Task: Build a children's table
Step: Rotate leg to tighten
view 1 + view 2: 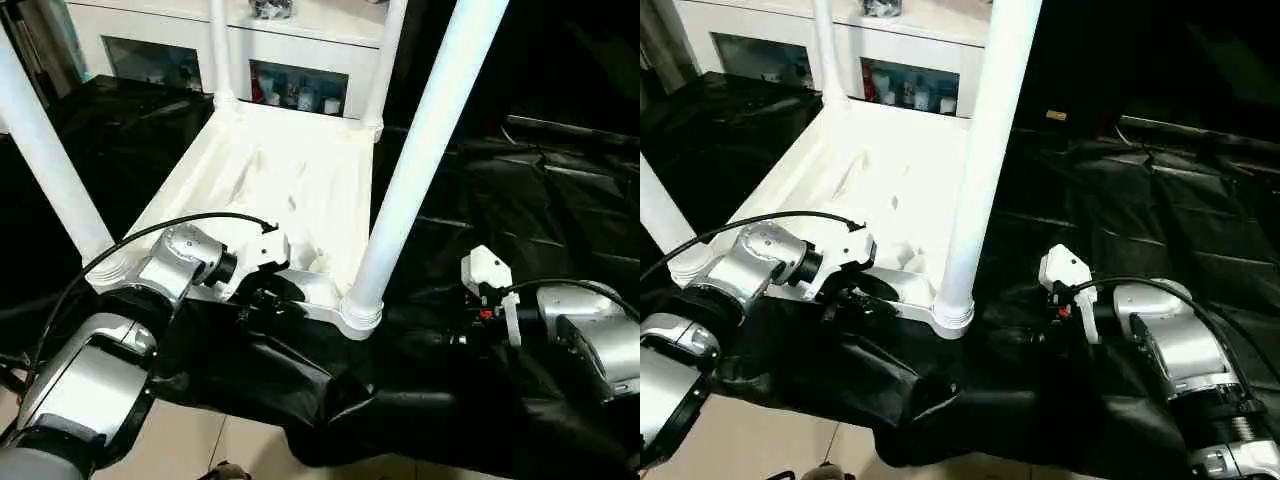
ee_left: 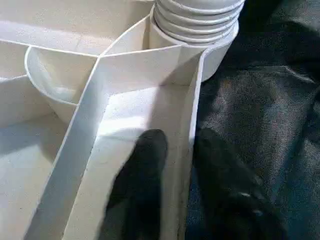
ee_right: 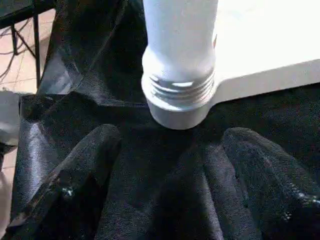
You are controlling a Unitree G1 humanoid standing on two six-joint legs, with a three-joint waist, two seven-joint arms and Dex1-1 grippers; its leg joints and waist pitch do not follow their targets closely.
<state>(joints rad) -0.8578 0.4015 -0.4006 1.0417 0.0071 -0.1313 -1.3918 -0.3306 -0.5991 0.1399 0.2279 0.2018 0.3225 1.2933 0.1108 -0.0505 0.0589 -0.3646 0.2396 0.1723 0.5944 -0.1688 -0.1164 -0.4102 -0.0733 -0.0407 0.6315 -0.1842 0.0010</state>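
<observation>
- The worktop (image 1: 560, 200), draped in black, fills the frame edge to edge; its cloth bunches at the lower centre, so watch it does not snag.
- The tabletop (image 1: 290, 180) lies upside down, ribs up, in the upper middle of the frame, and carries four legs.
- The near right leg (image 1: 420, 160) rises from its corner socket (image 1: 362, 312) at centre. Its threads show above the socket, so I judge it may want a further turn; check its seating first.
- Your left gripper (image 2: 177, 165) sits at the lower left of centre, its fingers (image 2: 145, 165) pinching the tabletop's near rim wall. Keep that pinch firm to steady the piece.
- Your right gripper (image 3: 170, 165) hovers half open above the cloth at lower right, just short of the socket. Bring it straight in around the leg.
</observation>
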